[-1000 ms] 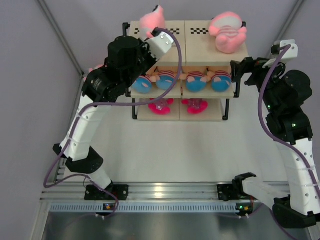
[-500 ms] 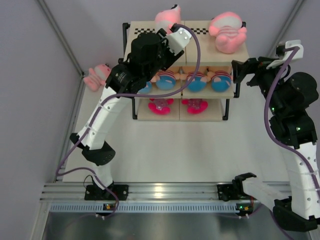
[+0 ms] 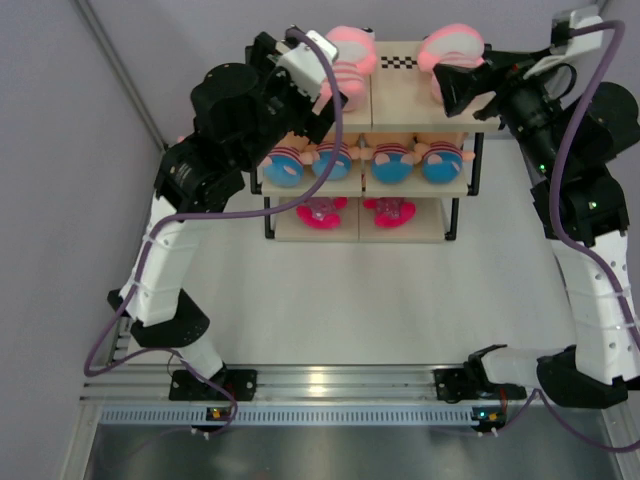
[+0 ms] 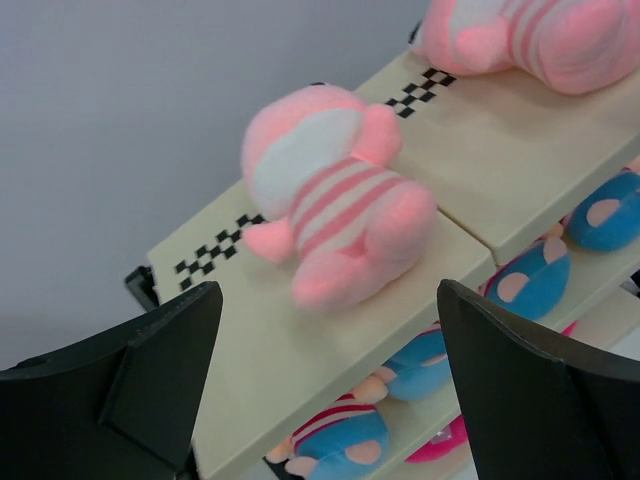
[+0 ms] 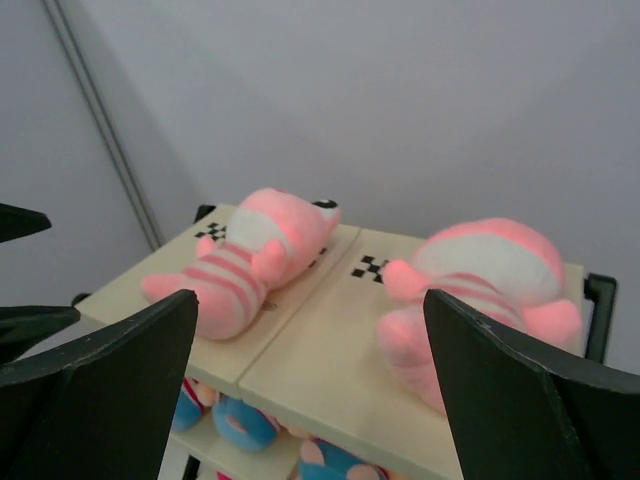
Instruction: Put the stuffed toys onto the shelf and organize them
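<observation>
The shelf (image 3: pixel 400 98) stands at the far middle of the table. On its top board lie two pink striped stuffed toys, one on the left (image 3: pixel 350 48) and one on the right (image 3: pixel 458 45). Dolls with blue bottoms (image 3: pixel 390 162) fill the middle tier and magenta toys (image 3: pixel 322 212) the bottom tier. My left gripper (image 3: pixel 338 88) hangs open just short of the left pink toy (image 4: pixel 335 205), its fingers (image 4: pixel 150 390) empty over the board (image 4: pixel 300 350). At the shelf's right end my right gripper (image 3: pixel 458 85) is open too, facing both pink toys (image 5: pixel 240 260) (image 5: pixel 480 290).
Black corner posts (image 3: pixel 268 215) carry the shelf. Grey walls close in the table at the back and the sides. An aluminium rail (image 3: pixel 330 385) with the arm bases runs along the near edge. White table surface (image 3: pixel 350 300) lies in front of the shelf.
My left gripper opened and let go of the pink striped toy, which now lies on the top board's left half. My right arm rose and swung in over the shelf's right end.
</observation>
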